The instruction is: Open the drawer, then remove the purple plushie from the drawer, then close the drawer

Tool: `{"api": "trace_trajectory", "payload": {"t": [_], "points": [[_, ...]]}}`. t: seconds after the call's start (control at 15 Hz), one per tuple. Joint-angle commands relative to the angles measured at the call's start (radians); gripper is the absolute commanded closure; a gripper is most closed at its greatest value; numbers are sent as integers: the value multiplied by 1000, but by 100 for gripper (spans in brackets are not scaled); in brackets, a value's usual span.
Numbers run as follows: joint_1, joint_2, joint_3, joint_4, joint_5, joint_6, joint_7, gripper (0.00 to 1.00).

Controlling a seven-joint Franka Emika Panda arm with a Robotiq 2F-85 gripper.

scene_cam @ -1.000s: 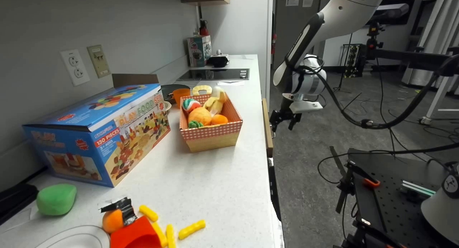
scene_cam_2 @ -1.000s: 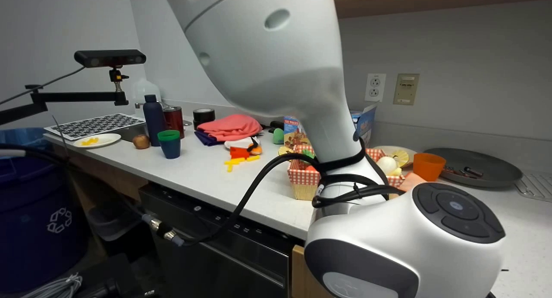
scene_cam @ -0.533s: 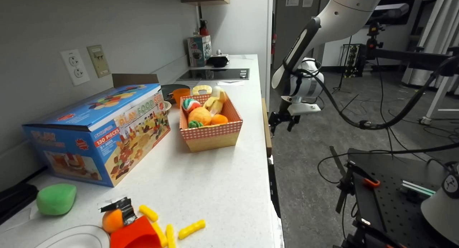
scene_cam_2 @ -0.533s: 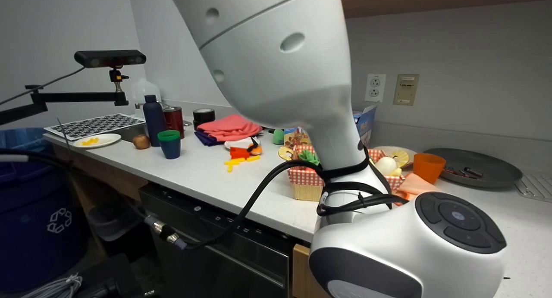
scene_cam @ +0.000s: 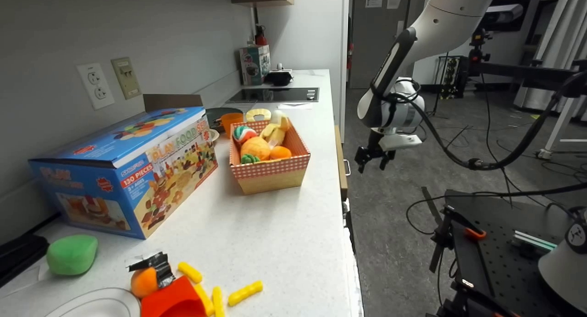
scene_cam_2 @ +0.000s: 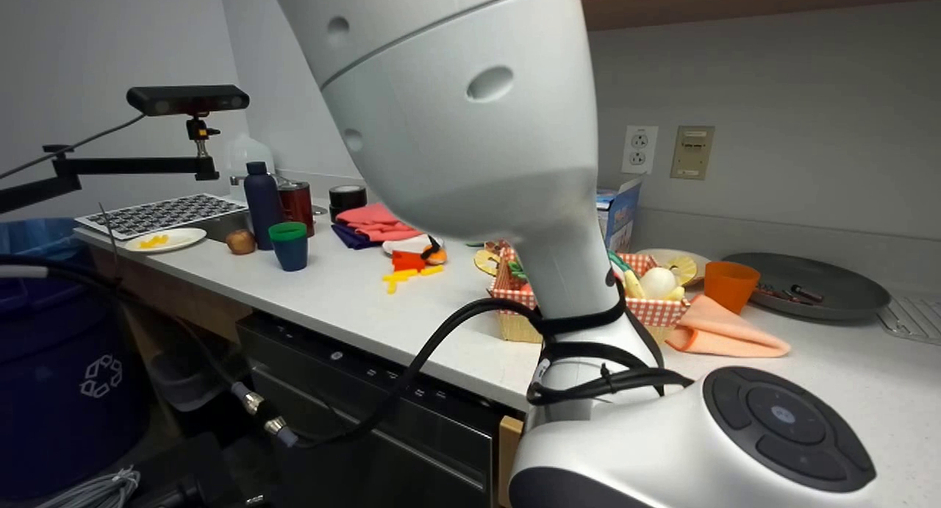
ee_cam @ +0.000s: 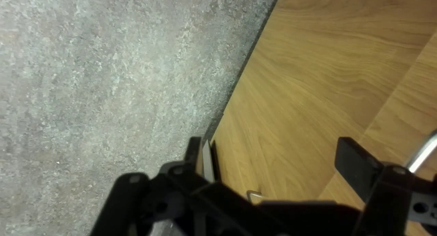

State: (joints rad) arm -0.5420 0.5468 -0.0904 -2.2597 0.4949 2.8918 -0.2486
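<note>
The drawer sits under the edge of the white worktop, its tan wooden front running along that edge and its metal handle jutting over the grey floor. How far it is pulled out I cannot tell; its inside is hidden. The gripper hangs beside the handle on the floor side, its fingers spread wide, with a thin gap of floor showing between handle and nearest finger. In the wrist view, wood panels fill much of the right side, split by a straight seam, and a slanting edge parts them from the floor. Above the gripper rises the white arm, trailing a black cable. A stretch of floor runs between the worktop and the black stand. Up on the worktop, a checked basket of toy food stands a little back from the edge, a strip of worktop between. The blue box is farther in, near the wall. At the near end lie yellow sticks, a red holder, a plate and a green toy. In an exterior view, a dark dishwasher sits below the worktop edge.
</note>
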Motion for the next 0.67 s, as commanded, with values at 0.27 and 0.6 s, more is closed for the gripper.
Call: {"api": "trace_trajectory", "payload": {"t": [0.27,0.6], "points": [[-125,-72,98,-89,-5,88,-1,0],[-114,-73,108,-59,27,75,-3,0]]}}
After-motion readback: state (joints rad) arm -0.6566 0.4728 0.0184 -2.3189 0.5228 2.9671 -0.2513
